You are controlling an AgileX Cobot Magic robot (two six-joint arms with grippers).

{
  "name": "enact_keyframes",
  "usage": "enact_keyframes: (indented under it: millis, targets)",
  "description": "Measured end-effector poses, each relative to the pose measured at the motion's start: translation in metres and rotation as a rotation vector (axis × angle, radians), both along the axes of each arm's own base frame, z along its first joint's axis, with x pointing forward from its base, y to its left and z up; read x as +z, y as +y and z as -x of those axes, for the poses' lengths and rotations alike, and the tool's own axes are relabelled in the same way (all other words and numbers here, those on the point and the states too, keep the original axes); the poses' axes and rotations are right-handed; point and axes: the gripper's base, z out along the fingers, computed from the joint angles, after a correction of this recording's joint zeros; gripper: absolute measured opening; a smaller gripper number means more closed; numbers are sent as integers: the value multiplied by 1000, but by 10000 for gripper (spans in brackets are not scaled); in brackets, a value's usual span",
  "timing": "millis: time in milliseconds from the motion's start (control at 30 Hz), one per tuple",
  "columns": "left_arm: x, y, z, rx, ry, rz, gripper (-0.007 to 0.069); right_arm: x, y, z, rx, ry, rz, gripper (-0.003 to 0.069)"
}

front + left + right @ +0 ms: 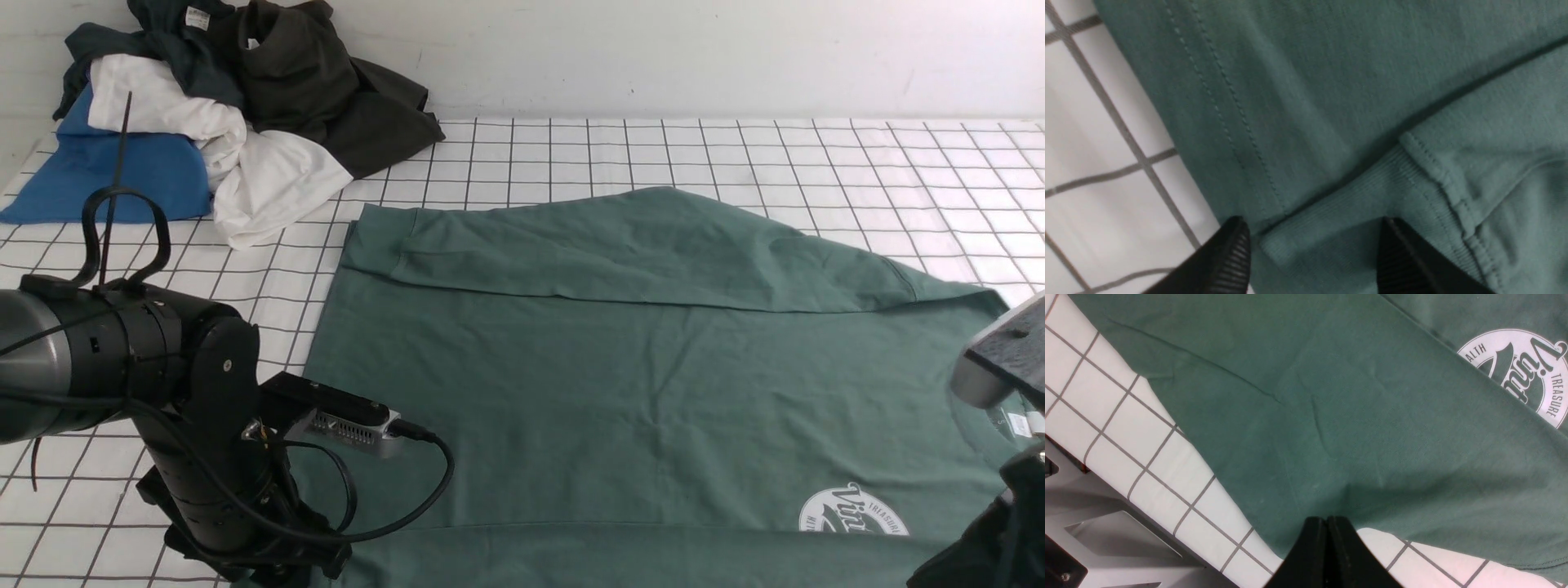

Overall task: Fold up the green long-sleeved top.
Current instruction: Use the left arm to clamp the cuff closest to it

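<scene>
The green long-sleeved top [571,392] lies flat on the grid-patterned table, its round white logo [853,510] at the near right. One sleeve [612,245] is folded across its far side. My left arm [204,425] is low over the top's near left corner, and its fingertips are hidden in the front view. In the left wrist view my left gripper [1312,224] is open, its jaws either side of a ribbed cuff [1339,204]. My right gripper [1327,518] is shut and empty, well above the top's near edge [1298,522] beside the logo [1527,371].
A pile of clothes sits at the back left: a blue one [106,171], a white one [261,180], a dark brown-olive one [326,90] and a teal-black one [180,41]. The table's near edge and the frame under it [1106,522] show in the right wrist view.
</scene>
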Motion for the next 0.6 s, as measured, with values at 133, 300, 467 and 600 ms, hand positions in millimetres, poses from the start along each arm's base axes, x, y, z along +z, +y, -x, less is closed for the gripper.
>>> enact_keyframes:
  millis: [133,300,467,600]
  targets:
    - [0,0,0,1,-1,1,316,0,0,-1,-2,-9,-3,-14]
    - [-3,0,-1,-3,10,-4,214,0,0,-1,-3,-9,-3,-14]
    - [-4,-1,-2,-28,12,-1,129,0,0,-1,-3,-9,-3,-14]
    - [2,-1,-1,-43,-10,9,44,0,0,-1,-3,-9,-3,-14]
